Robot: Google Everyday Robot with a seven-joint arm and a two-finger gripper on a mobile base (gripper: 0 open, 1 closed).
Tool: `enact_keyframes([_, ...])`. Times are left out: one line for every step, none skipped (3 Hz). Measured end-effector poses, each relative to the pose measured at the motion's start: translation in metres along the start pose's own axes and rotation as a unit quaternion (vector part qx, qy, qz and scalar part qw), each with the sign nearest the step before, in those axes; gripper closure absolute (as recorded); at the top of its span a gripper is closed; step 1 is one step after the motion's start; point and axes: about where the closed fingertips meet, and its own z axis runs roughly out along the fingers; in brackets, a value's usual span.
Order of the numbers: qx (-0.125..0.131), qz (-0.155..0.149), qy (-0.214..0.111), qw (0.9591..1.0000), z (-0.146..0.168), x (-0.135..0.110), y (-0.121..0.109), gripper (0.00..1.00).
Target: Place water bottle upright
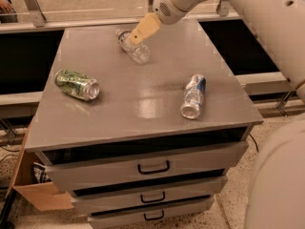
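Observation:
The water bottle (133,47) is a small clear ribbed plastic bottle lying on its side at the far middle of the grey cabinet top (143,94). Its neck end points to the far left. My gripper (141,32) has tan fingers and hangs from the white arm that comes in from the upper right. It is right over the bottle's neck end and covers part of it.
A green patterned can (76,84) lies on its side at the left. A crushed silver-and-blue can (193,96) lies at the right, near the front edge. The cabinet has drawers below. A cardboard box (33,187) stands on the floor at the lower left.

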Motion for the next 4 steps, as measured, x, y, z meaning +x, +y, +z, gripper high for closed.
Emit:
enact_keyframes([0.014, 0.046, -0.015, 0.9987, 0.031, -0.031, -0.009, 0.0])
enact_keyframes([0.039, 0.08, 0.001, 0.996, 0.066, -0.049, -0.025, 0.0])
enact_keyframes([0.064, 0.106, 0.031, 0.9918, 0.099, -0.056, -0.041, 0.0])
enact_keyframes([0.082, 0.12, 0.063, 0.9873, 0.126, -0.057, -0.051, 0.0])
